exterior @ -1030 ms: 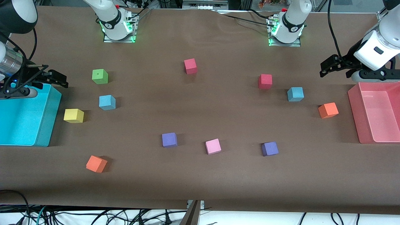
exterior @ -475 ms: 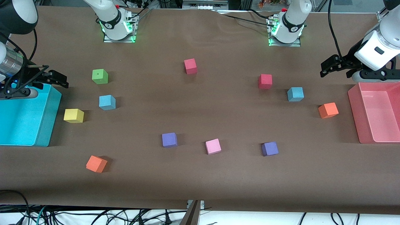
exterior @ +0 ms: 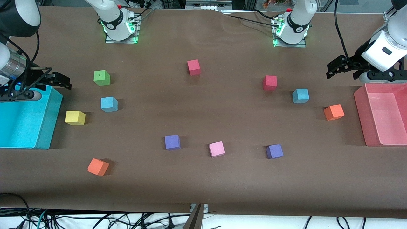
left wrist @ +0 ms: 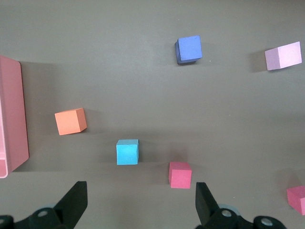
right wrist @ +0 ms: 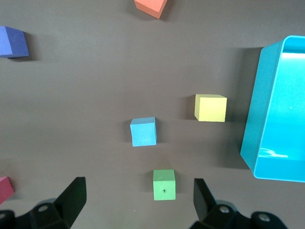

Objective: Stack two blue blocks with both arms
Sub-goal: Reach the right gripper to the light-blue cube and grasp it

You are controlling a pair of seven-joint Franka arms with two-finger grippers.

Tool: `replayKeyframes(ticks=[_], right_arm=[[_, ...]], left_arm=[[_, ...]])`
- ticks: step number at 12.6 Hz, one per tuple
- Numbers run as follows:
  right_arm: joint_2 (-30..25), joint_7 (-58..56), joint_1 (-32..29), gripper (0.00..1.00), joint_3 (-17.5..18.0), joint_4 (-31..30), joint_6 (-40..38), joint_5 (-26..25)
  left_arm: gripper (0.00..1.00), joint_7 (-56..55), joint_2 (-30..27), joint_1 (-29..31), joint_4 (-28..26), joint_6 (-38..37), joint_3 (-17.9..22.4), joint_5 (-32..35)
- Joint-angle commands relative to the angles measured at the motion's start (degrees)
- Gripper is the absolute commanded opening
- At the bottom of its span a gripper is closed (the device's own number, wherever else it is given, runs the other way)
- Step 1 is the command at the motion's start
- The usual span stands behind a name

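Note:
One light blue block [exterior: 109, 104] lies on the brown table toward the right arm's end, between a green cube and a yellow cube; it also shows in the right wrist view [right wrist: 143, 131]. The other light blue block [exterior: 300, 95] lies toward the left arm's end, beside a red cube; it also shows in the left wrist view [left wrist: 127, 152]. My right gripper [exterior: 60, 80] [right wrist: 138, 200] hangs open and empty above the corner of the cyan bin. My left gripper [exterior: 335, 68] [left wrist: 141, 202] hangs open and empty above the table by the pink bin.
A cyan bin [exterior: 27, 119] stands at the right arm's end, a pink bin [exterior: 381, 114] at the left arm's end. Scattered cubes: green [exterior: 101, 78], yellow [exterior: 75, 117], two orange [exterior: 98, 166] [exterior: 334, 112], two red [exterior: 193, 67] [exterior: 269, 82], two purple [exterior: 172, 142] [exterior: 274, 151], pink [exterior: 217, 149].
My right gripper has dipped slightly and my left gripper has stayed in place. No block has moved.

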Motion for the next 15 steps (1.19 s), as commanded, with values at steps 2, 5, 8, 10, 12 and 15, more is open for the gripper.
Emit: replayKeyframes(ticks=[2, 5, 8, 10, 12, 15], right_arm=[[-1.41, 0.03, -0.62, 0.99, 0.61, -4.97, 0.93, 0.34], [-3.42, -0.14, -0.62, 0.99, 0.61, -15.13, 6.09, 0.25], [-4.75, -0.58, -0.62, 0.99, 0.7, -29.21, 22.94, 0.07], [-2.57, -0.58, -0.62, 0.99, 0.7, -34.41, 32.18, -0.1], [0.68, -0.58, -0.54, 0.99, 0.7, -36.88, 37.47, -0.1], [5.17, -1.72, -0.27, 0.99, 0.96, -39.17, 49.25, -0.28]], left_arm=[[1.0, -0.17, -0.06, -0.33, 1.02, -1.09, 0.1, 0.75], [1.0, -0.17, -0.06, -0.42, 1.11, -1.09, 0.19, 0.84], [1.0, -0.17, -0.06, -0.51, 1.11, -1.09, 0.19, 0.84], [1.0, -0.17, -0.06, -0.6, 1.2, -1.09, 0.19, 1.01], [1.0, -0.17, -0.06, -0.6, 1.11, -1.09, 0.1, 1.01], [1.0, -0.17, -0.15, -1.12, 1.38, -1.09, 0.01, 1.01]])
